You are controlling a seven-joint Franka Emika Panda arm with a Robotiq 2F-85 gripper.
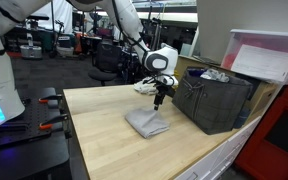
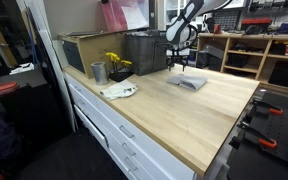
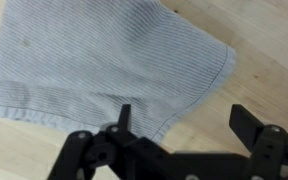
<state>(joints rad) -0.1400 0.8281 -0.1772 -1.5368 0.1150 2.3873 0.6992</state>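
Nearest your wrist camera is the gripper (image 3: 183,112); its black linkage fills the lower edge of the wrist view. Its two fingers (image 3: 124,115) stand wide apart with nothing between them; treat the end effector as released.

Note the following conditions:

- One finger lies over the hem of the grey cloth (image 3: 104,60); the other lies over bare wood, off the cloth's rounded corner. You cannot tell from the wrist view whether either fingertip touches the fabric.
- The cloth is a ribbed knit and lies flat on the wooden table (image 3: 274,40); one faint spot shows near its far edge.
- In both exterior views the gripper (image 1: 159,100) (image 2: 181,68) hangs pointing down, close over the cloth (image 1: 147,123) (image 2: 188,82).

Take the black crate (image 1: 214,100) (image 2: 144,52) as your reference:

- The cloth lies on the table (image 1: 104,140) (image 2: 184,125) near the crate, clear of its wall, on the side that faces the open tabletop.
- The gripper is between the crate and the cloth's middle, near the crate's corner and apart from it.
- In an exterior view a metal cup (image 2: 98,72) and a bunch of yellow flowers (image 2: 114,63) stand just beside the crate, on the side away from the cloth; a white sheet (image 2: 119,91) lies crumpled in front of them.
- A white box (image 1: 269,55) sits behind and above the crate.
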